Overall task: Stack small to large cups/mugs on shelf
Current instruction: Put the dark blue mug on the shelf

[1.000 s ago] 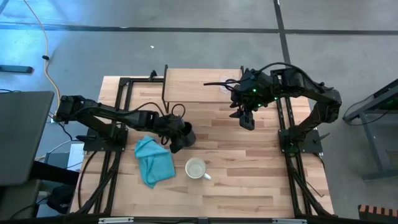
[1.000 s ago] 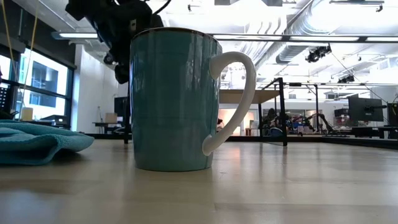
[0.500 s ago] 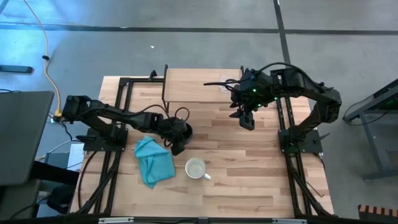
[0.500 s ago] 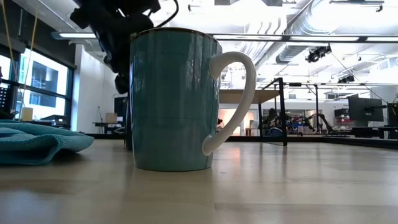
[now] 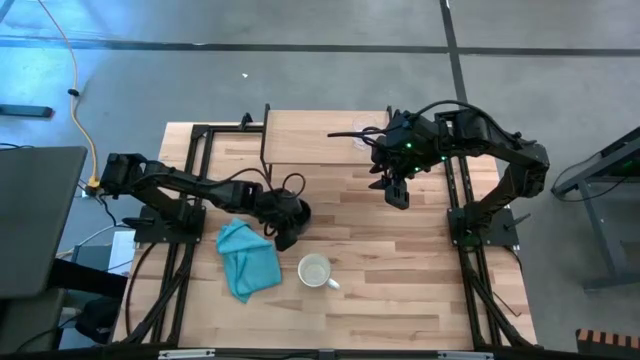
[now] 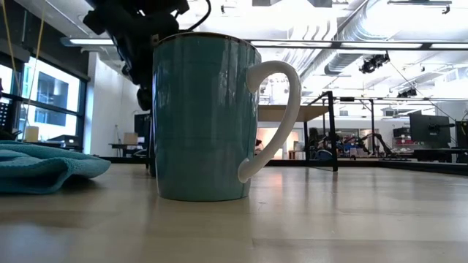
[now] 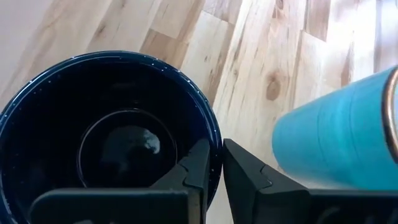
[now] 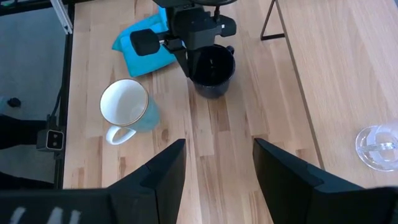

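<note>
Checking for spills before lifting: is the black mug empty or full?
Empty: the left wrist view looks straight into the black mug and shows its bare, dark bottom.

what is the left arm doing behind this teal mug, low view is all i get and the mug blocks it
Observer: The left gripper is clamped on the rim of the black mug, one finger inside and one outside.
Operator: where's the glass cup
Observer: The glass cup stands on the shelf, near its right end.
Operator: and the right arm
Observer: The right gripper hangs open over the table in front of the shelf, holding nothing.
</note>
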